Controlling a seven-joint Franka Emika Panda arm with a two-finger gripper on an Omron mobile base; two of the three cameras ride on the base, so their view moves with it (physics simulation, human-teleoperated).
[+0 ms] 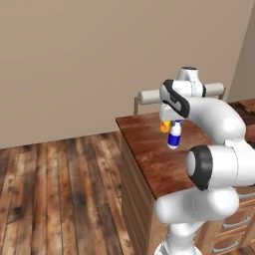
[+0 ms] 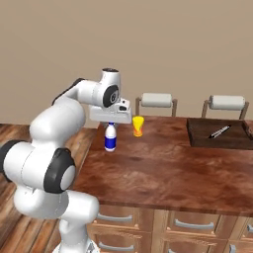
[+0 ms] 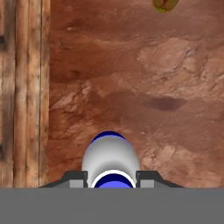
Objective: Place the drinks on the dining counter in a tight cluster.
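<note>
From my seat, the bottle [image 2: 110, 138] sits directly under the claw [image 2: 111, 122], its neck between the two fingers, above the table [image 2: 163, 168] near that table's left rear corner. Whether its base touches the top, I cannot tell. In the right base view the cup [image 2: 138, 126] stands on the table just to the right of the bottle and slightly behind it, apart from it. Well to the right lies a board [image 2: 217, 136] with a knife [image 2: 219, 131] on it. Behind the table's far edge I see two chairs [image 2: 156, 101], side by side.
</note>
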